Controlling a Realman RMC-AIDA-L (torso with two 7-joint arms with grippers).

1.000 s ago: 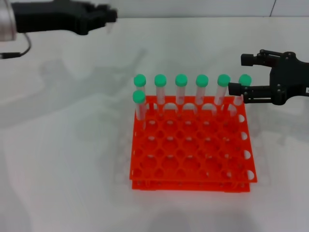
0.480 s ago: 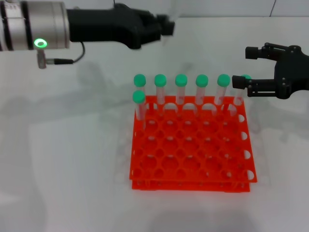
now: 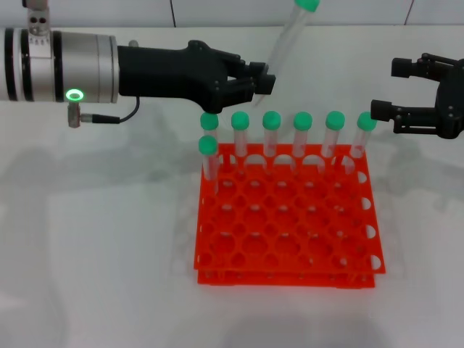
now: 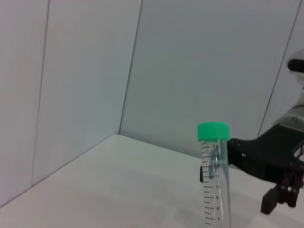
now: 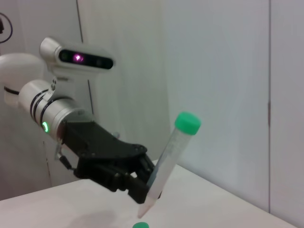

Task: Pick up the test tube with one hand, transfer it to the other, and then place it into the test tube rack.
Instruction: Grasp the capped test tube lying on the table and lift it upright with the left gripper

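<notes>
My left gripper [image 3: 264, 82] is shut on the lower end of a test tube [image 3: 288, 35], a slim clear tube with a green cap that leans up and to the right above the rack's back row. The same test tube [image 5: 167, 164] shows in the right wrist view, held by the left gripper [image 5: 142, 190], and the test tube [image 4: 216, 178] stands in the left wrist view. My right gripper [image 3: 384, 90] stays open at the right, level with the tube caps, apart from the held tube. The orange-red test tube rack [image 3: 287, 233] sits at centre with several green-capped tubes [image 3: 303, 134] standing in it.
The rack rests on a white table [image 3: 94, 246]. A lone tube [image 3: 209, 158] stands in the second row at the rack's left. A white wall rises behind the table. The left arm's wrist camera shows in the right wrist view.
My left arm has swung right from the far left, carrying the tube to above the rack's back row. The right gripper has drawn back slightly to the right and up.
</notes>
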